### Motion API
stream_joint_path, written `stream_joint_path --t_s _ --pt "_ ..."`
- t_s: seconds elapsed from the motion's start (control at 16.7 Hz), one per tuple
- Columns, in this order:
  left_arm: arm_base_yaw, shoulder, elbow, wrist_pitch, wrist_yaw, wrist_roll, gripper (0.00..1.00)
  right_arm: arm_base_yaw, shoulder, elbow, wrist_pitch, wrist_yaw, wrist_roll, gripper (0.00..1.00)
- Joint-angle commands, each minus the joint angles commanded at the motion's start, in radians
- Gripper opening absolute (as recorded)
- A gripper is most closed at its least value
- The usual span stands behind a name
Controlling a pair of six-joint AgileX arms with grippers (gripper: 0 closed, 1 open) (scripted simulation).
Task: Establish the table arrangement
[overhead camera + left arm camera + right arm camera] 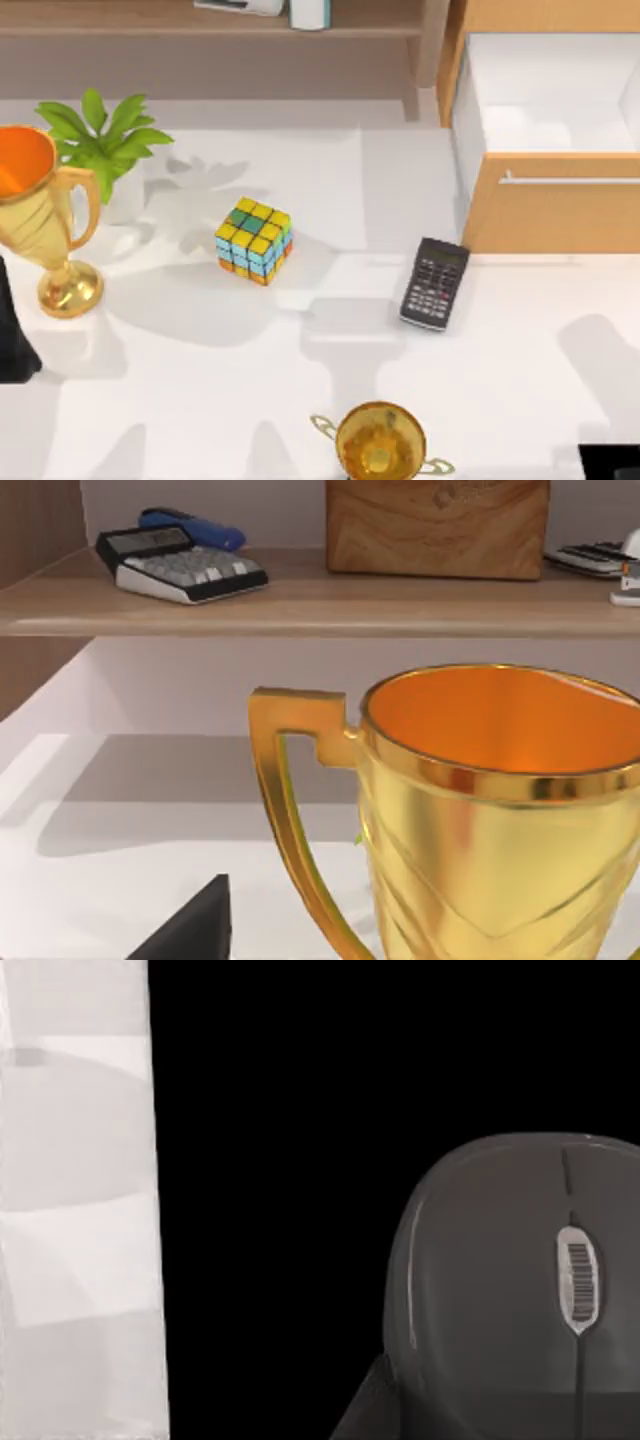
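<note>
- The table, a plain white top, took up most of the top view, with a brown wooden shelf along its far edge and a light-wood drawer cabinet at its far right corner, the drawer pulled open and its silver bar handle facing the table.
- A tall gold trophy with an orange inside stood near the table's left edge, just in front of a small green potted plant.
- The left arm showed as a dark shape at the left edge, just beside the trophy's base; whether its gripper was open or closed could not be told.
- In the left wrist view the same trophy stood close and upright, its handle to one side, and a dark finger tip rose at the picture's edge.
- Behind it the shelf carried a grey calculator, a blue object lying behind it and a wooden block.
- A multicoloured puzzle cube sat near the table's middle, well apart from the trophy.
- A black calculator lay just in front of the drawer cabinet, slightly tilted.
- A second gold cup stood at the near edge, towards the middle.
- A dark patch sat at the near right corner, where the right arm was; its gripper's state could not be told.
- The right wrist view was mostly dark, with a grey computer mouse close up and a strip of white table.
</note>
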Motion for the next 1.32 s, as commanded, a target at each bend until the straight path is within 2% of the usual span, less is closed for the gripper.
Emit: stream_joint_path --t_s 0.84,1.32 --pt "0.0 0.0 0.0 0.0 0.0 0.0 1.0 -0.074 0.016 0.096 0.053 0.036 0.094 0.0" --pt "0.0 0.0 0.0 0.0 0.0 0.0 1.0 -0.067 0.001 0.109 0.059 0.025 0.067 0.0"
